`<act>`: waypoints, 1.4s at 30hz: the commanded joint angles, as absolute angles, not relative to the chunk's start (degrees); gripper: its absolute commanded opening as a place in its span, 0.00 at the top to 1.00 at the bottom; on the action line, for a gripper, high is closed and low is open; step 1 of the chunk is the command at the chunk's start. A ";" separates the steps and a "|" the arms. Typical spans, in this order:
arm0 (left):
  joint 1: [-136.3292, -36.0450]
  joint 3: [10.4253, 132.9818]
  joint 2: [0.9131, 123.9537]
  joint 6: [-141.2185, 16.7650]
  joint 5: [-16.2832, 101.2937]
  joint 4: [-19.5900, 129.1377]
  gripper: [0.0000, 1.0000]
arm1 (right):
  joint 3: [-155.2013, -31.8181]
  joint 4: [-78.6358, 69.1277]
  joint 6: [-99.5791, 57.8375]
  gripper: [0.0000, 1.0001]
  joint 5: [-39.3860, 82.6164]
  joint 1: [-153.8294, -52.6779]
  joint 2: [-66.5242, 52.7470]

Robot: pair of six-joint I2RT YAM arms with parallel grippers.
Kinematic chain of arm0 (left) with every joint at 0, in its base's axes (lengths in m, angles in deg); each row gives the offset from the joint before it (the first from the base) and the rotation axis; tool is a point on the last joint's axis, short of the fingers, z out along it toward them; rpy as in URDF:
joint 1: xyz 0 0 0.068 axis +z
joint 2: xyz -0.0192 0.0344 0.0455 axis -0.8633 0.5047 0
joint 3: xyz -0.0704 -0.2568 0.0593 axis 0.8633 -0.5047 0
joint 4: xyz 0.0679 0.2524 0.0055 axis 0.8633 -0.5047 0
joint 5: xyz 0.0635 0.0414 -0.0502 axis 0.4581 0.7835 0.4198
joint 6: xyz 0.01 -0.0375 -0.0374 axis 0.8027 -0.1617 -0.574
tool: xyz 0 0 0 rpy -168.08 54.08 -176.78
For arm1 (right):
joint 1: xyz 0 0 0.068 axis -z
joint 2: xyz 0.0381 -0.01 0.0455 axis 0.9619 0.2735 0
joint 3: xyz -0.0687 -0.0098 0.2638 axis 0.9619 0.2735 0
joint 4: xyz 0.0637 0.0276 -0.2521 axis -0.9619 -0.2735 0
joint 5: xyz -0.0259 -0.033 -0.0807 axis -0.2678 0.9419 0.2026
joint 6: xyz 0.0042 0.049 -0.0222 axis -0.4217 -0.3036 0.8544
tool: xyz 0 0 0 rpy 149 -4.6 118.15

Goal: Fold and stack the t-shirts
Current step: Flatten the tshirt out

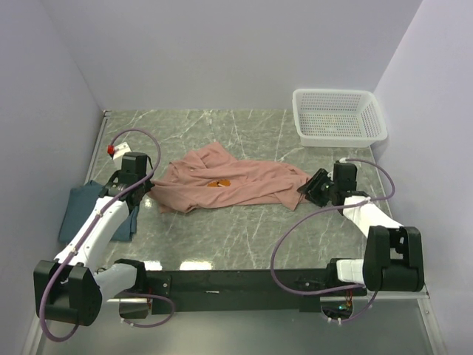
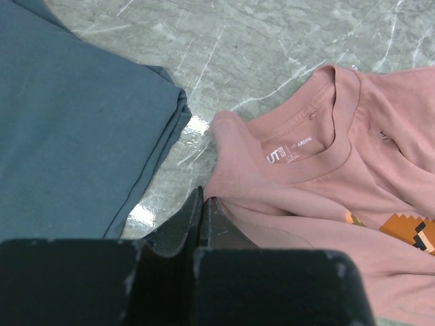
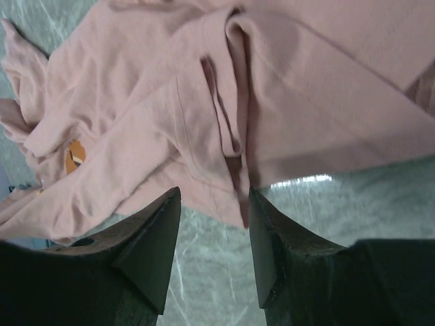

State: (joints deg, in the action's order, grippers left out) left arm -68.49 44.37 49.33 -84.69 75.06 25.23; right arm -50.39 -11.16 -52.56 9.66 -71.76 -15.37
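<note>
lying just beyond spread right pincer (image 3: 213, 204): pink shirt (image 3: 285, 102) edge.

I see bare worktop (image 1: 222, 229) on my side of the pink shirt (image 1: 244, 181); the basket (image 1: 336, 118) fills the far right corner.

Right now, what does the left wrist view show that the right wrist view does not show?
Only the left wrist view plainly shows the folded teal-blue shirt, the neck label inside the collar of the pink shirt, and the left tool, shut at that shirt's edge. Only the right wrist view shows the right tool, open, facing a creased, bunched part of the pink shirt. Both views show the pink shirt with its orange print, lying on the marble table.
</note>
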 commanded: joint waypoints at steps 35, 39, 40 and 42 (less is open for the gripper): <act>-67.42 44.18 49.61 -84.05 74.50 26.48 0.99 | -50.75 -8.47 -46.13 0.56 8.17 -73.16 -15.64; -67.42 44.01 49.61 -84.05 74.41 26.48 0.99 | -50.40 -6.45 -46.75 0.58 6.41 -73.16 -12.56; -67.42 44.09 49.61 -84.05 74.41 26.48 0.99 | -50.40 -6.01 -46.93 0.59 5.53 -73.25 -12.12; -67.42 44.09 49.69 -84.04 74.41 26.48 0.99 | -50.57 -5.57 -47.19 0.59 5.26 -73.33 -10.90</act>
State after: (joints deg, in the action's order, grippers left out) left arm -67.74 44.11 49.88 -84.49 74.60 25.27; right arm -50.43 -8.43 -46.83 7.04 -72.78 -12.16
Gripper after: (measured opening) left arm 0.013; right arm 0.409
